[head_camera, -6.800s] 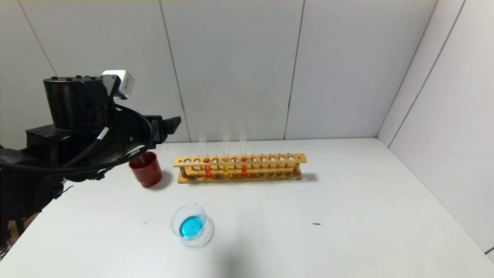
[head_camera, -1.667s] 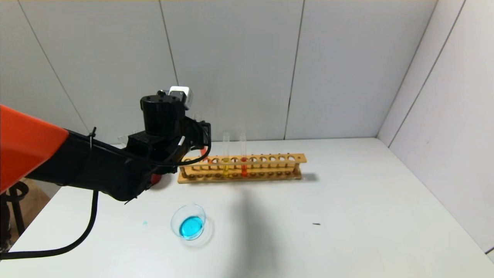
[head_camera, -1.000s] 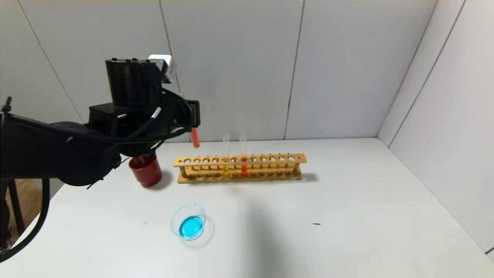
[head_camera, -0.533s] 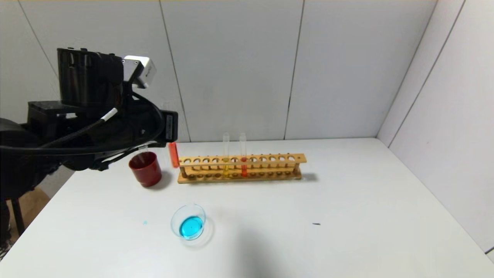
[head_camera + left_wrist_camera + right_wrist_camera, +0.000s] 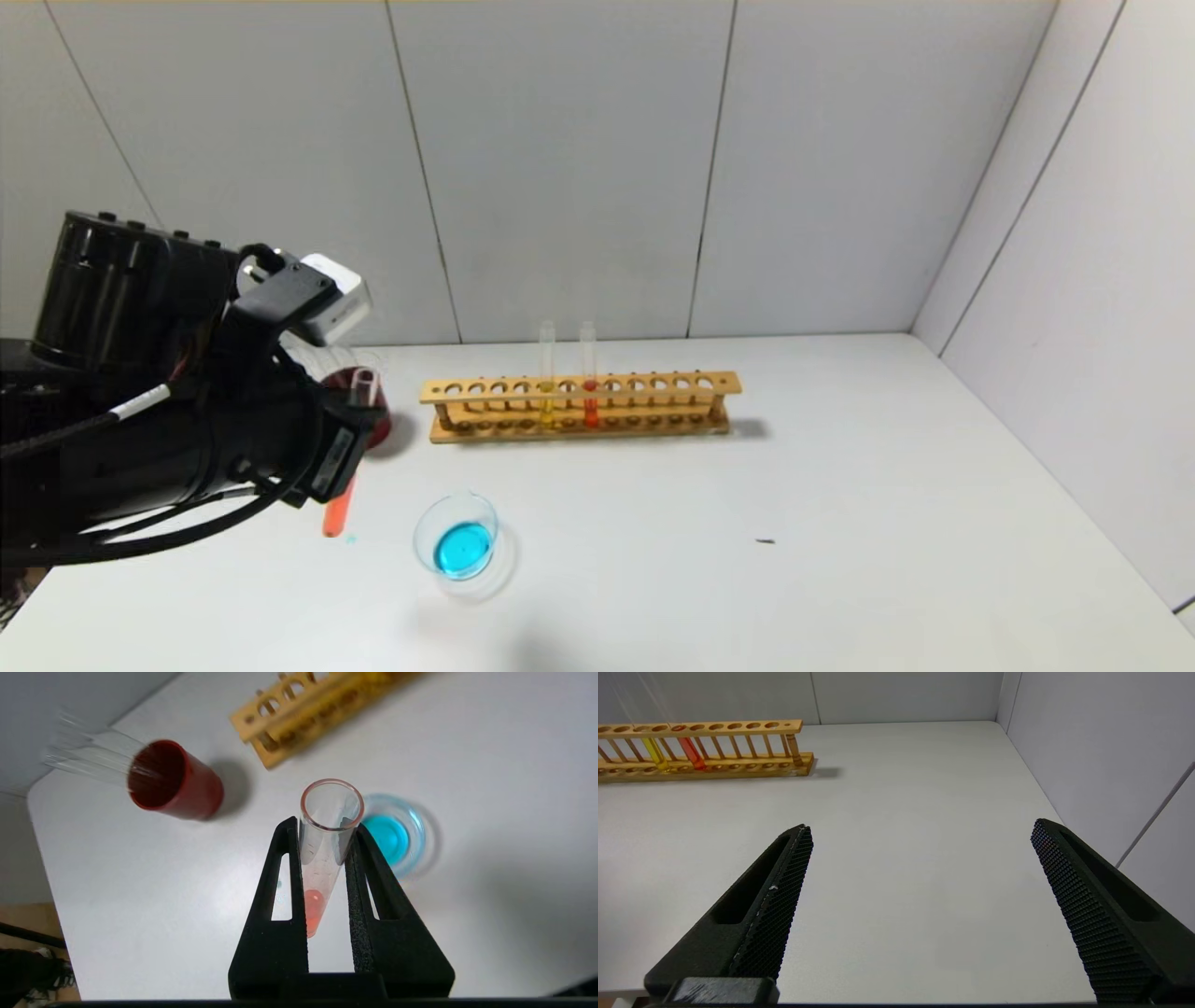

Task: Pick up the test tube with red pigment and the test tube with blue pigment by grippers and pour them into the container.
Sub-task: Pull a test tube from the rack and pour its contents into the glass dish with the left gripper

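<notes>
The left claw [image 5: 324,840] grips the slim clear orange-red-liquid glass tube [image 5: 322,868] at nine o'clock of the round clear blue-filled glass dish [image 5: 456,539], while the right claw [image 5: 920,868] hangs wide open over the white counter [image 5: 901,826].

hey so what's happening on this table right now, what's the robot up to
The left end effector is shut on the test tube with red pigment, holding it roughly upright above the table beside the container, which already holds blue liquid. Nothing red has been poured in yet. In the wooden rack a yellow tube and another reddish tube stand upright. A dark red cup sits beside the rack. The right end effector is open above a bare stretch of table, away from the work.
</notes>
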Robot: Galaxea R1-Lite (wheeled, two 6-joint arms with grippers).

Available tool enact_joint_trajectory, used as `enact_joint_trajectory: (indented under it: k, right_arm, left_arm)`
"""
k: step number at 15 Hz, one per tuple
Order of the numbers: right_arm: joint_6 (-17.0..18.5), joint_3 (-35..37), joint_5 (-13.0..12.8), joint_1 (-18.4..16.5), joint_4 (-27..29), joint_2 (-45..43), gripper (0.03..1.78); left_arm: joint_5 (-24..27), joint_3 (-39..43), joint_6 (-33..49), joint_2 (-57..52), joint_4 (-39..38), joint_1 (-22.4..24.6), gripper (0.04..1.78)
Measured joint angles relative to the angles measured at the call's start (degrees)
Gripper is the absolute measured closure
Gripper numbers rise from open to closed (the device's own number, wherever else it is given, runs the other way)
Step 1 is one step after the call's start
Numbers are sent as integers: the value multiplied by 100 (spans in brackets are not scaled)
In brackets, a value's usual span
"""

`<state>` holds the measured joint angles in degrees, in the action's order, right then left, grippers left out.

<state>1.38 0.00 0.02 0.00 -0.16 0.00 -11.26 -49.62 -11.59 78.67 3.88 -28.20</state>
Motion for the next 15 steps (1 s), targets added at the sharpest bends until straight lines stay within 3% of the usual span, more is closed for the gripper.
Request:
enact_joint_trajectory:
  k: [6, 15]
  right_arm:
    - [2, 0, 2, 0, -2, 0, 10]
    - [2, 0, 0, 0, 0, 0, 10]
  left_arm:
    - [94, 279, -1169, 77, 577, -5, 152]
    - [85, -278, -1991, 1152, 1337, -160, 152]
